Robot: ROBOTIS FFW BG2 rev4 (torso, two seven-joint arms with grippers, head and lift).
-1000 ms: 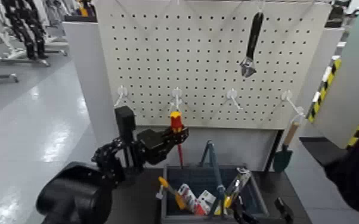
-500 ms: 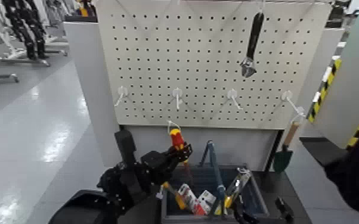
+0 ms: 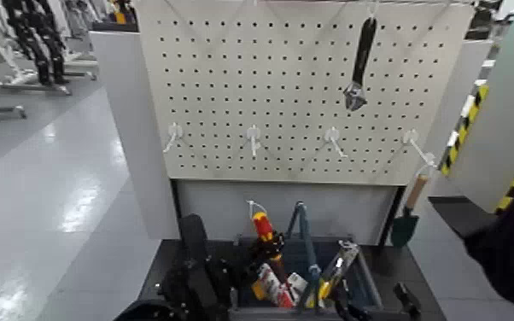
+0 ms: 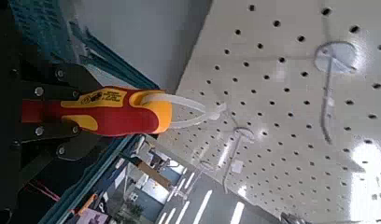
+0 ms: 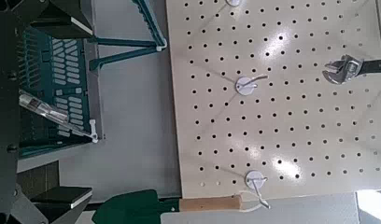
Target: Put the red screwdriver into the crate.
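Note:
The red screwdriver (image 3: 265,232), with a red handle and yellow bands, stands nearly upright with its tip down over the left part of the dark blue-grey crate (image 3: 371,286). My left gripper (image 3: 271,256) is shut on its handle, low at the crate's rim. In the left wrist view the handle (image 4: 109,105) lies between the fingers (image 4: 50,89), and a white loop sticks out of its yellow end. My right gripper (image 5: 88,110) is open and empty, hanging back to the right of the crate (image 5: 49,89).
The crate holds an orange-yellow screwdriver (image 3: 245,275), pliers (image 3: 335,271) and other tools. A white pegboard (image 3: 303,94) stands behind with empty hooks (image 3: 254,137) and a hanging wrench (image 3: 359,64). A green-bladed tool (image 3: 405,224) hangs at the right.
My left gripper has carried the red screwdriver down and a little right, from just under the pegboard hook to the crate's left part. My left arm has sunk low.

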